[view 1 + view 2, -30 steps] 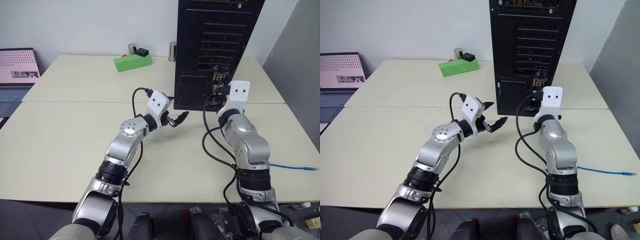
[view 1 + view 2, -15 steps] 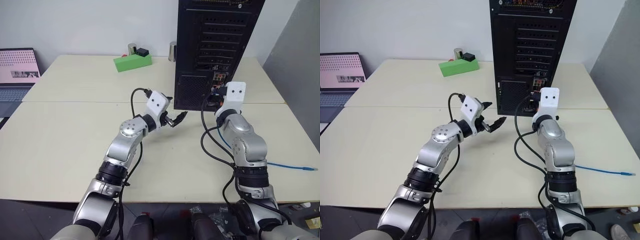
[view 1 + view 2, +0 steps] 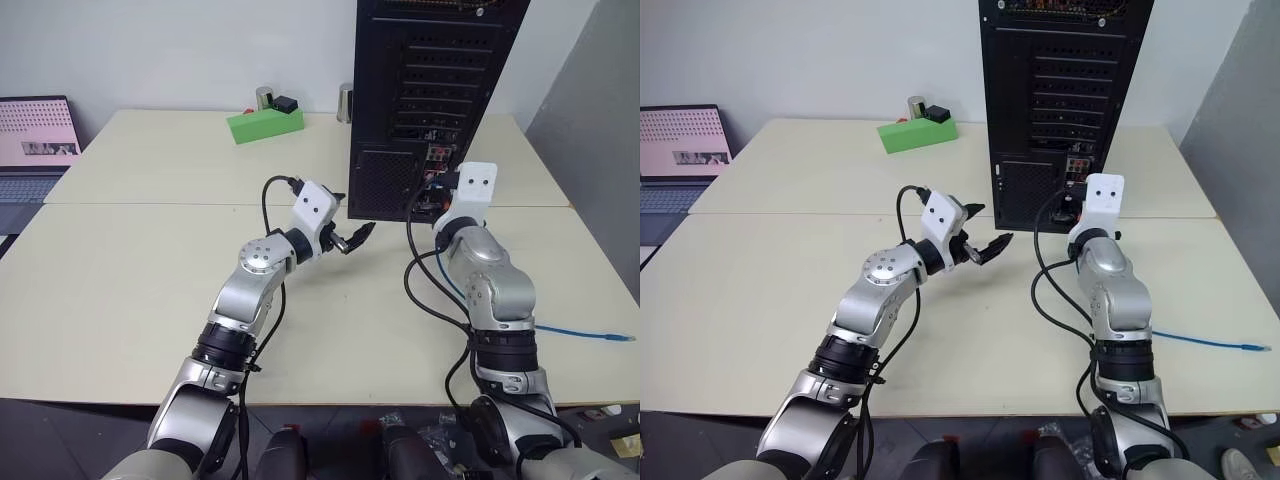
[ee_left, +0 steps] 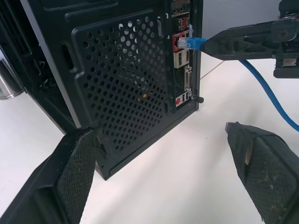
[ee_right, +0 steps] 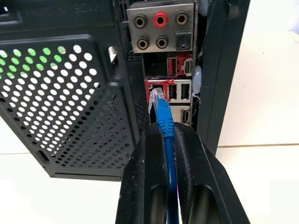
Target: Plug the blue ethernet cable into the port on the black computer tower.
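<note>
Right gripper [image 5: 161,140] is clamped on the blue ethernet cable [image 5: 164,122] — plug tip at the port [image 5: 157,90], not yet seated. Left gripper [image 4: 163,163] stands apart, empty. Insertion into the black computer tower [image 3: 430,80] remains.

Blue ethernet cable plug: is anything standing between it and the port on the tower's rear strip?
Nothing visible does. The right pincer holds the blue ethernet cable with its clear plug right at the port on the black computer tower. The open left pincer hangs off to the side.
</note>
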